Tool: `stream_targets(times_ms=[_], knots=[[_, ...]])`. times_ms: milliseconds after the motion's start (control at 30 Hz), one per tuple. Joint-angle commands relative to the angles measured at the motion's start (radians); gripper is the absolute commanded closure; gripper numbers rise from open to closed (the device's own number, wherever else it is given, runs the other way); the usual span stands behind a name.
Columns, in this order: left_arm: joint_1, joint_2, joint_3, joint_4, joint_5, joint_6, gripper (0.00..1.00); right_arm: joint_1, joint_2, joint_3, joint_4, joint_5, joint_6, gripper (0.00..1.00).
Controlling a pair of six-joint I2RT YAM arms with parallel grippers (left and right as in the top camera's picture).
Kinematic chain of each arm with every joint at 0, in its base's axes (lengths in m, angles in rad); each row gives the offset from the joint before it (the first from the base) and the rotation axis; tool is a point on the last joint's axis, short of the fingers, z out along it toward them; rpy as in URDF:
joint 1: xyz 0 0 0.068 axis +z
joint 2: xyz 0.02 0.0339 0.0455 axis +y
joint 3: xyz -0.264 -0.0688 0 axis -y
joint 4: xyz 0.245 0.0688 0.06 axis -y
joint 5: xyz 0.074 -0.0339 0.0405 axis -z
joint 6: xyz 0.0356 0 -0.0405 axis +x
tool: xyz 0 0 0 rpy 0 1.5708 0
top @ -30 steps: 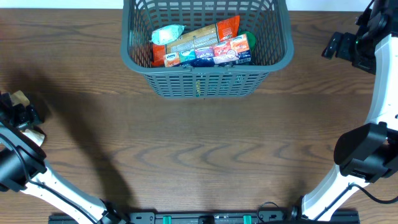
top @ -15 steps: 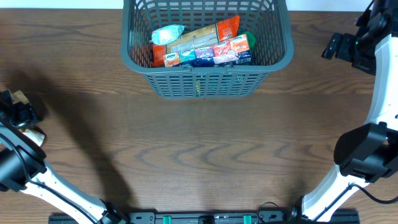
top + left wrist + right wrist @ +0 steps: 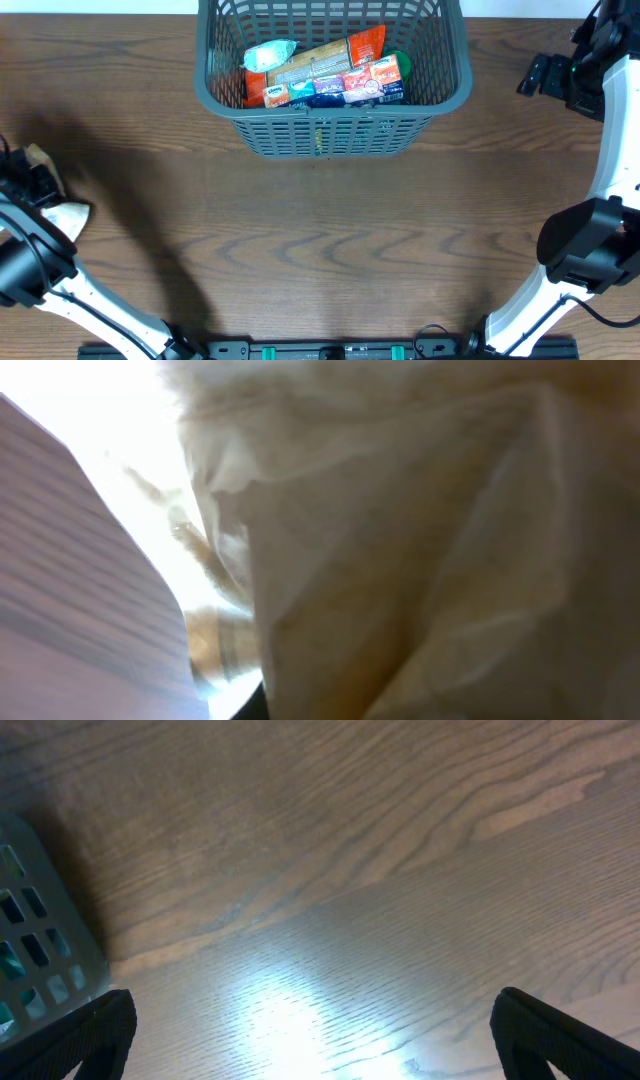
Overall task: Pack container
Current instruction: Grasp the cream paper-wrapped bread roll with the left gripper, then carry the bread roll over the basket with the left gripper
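The container [image 3: 330, 132], a dark grey lattice basket, stands at the back middle of the table and holds several snack packets [image 3: 325, 70]. At the far left edge my left gripper [image 3: 28, 184] is shut on a pale crinkled packet [image 3: 66, 213]. That packet [image 3: 420, 560] fills the left wrist view and hides the fingers. My right gripper [image 3: 545, 74] hangs open over bare wood to the right of the container. In the right wrist view my right gripper [image 3: 315, 1040] has nothing between its fingers, and the container [image 3: 40, 940] shows as a corner at the left.
The wooden table [image 3: 330, 250] stretches between the two arms. The right arm's white links [image 3: 600, 200] rise along the right side. The left arm's links [image 3: 60, 280] run along the lower left.
My left gripper has gone from open to shut on the pale packet, and the packet's end now sticks out further right. The right arm and the container have not moved.
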Motion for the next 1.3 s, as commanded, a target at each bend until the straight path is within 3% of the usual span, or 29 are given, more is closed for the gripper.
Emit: stream_targets(times_ms=[0,100,333,500,633,733,900,1133,1267], knots=[[-0.097,-0.097,0.008,-0.012,0.039,-0.064,0.94,0.006,0.010,0.001,0.005,0.000,-0.010,0.01],[-0.184,-0.193,0.063,-0.027,0.056,-0.122,0.95,0.006,0.010,0.001,0.005,0.000,-0.010,0.01],[-0.441,-0.402,0.284,-0.071,0.154,-0.082,0.95,0.006,0.010,0.001,-0.013,0.000,-0.041,0.01],[-0.679,-0.461,0.410,-0.078,0.148,0.154,0.95,0.006,0.010,0.001,-0.009,-0.001,-0.052,0.01],[-0.851,-0.465,0.425,-0.075,0.145,0.453,0.95,0.006,0.010,0.001,-0.001,0.000,-0.077,0.01],[-0.949,-0.443,0.425,-0.056,0.146,0.633,0.94,0.006,0.010,0.001,0.005,0.000,-0.081,0.01],[-1.036,-0.367,0.425,0.078,0.146,0.787,0.94,0.006,0.010,0.001,0.004,0.000,-0.081,0.01],[-1.056,-0.169,0.425,0.301,0.147,0.819,0.94,0.006,0.010,0.001,0.001,-0.001,-0.081,0.01],[-1.056,-0.043,0.425,0.299,0.146,0.819,0.94,0.006,0.010,0.001,-0.011,-0.001,-0.081,0.01]])
